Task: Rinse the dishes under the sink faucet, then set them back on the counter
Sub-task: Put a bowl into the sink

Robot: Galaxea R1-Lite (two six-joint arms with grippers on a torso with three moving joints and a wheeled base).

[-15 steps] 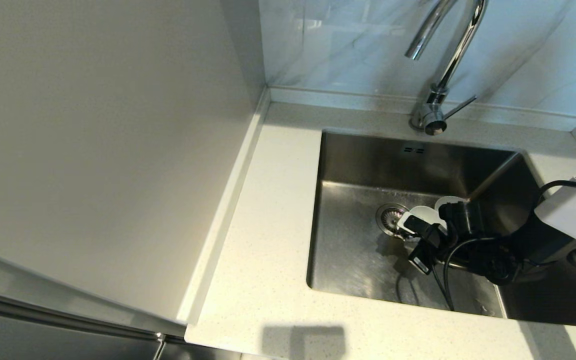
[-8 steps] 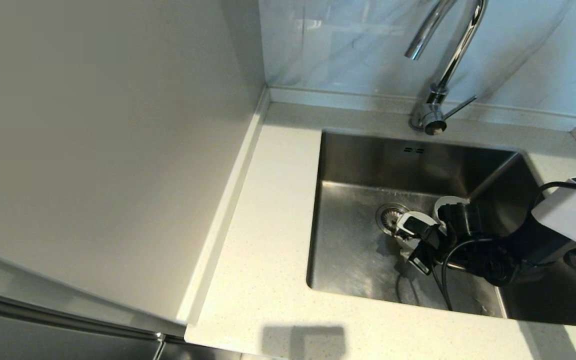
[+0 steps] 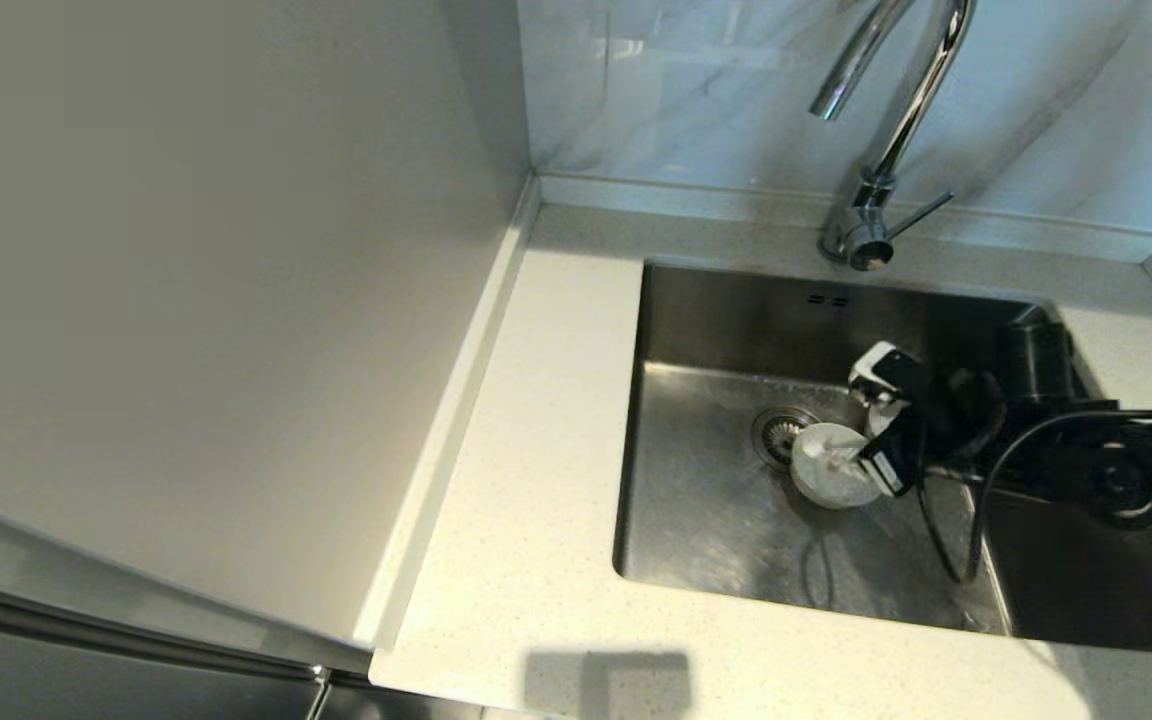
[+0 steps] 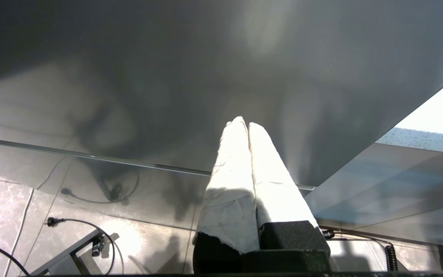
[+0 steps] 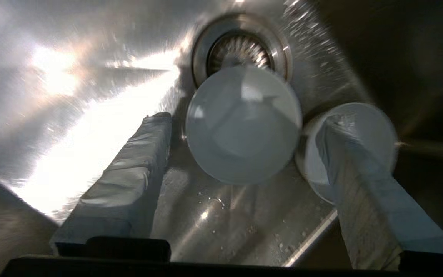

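My right gripper (image 3: 856,415) reaches down into the sink (image 3: 716,500), open. A small pale bowl (image 3: 826,482) rests on the sink floor beside the drain strainer (image 3: 778,432). In the right wrist view this bowl (image 5: 243,125) lies loose between the spread fingertips of the right gripper (image 5: 243,119). A second pale bowl (image 5: 309,165) sits beside it, partly hidden behind one finger. The faucet (image 3: 886,120) stands behind the sink; no water shows. My left gripper (image 4: 244,125) is shut on nothing, parked low, outside the head view.
The speckled counter (image 3: 546,400) surrounds the sink on the left and front. A plain beige panel (image 3: 216,300) rises on the left. Tiled wall stands behind the faucet. A dark cabinet front and floor cables show in the left wrist view.
My right gripper has opened and let go of the bowl, which now lies beside the drain. The arm has risen.
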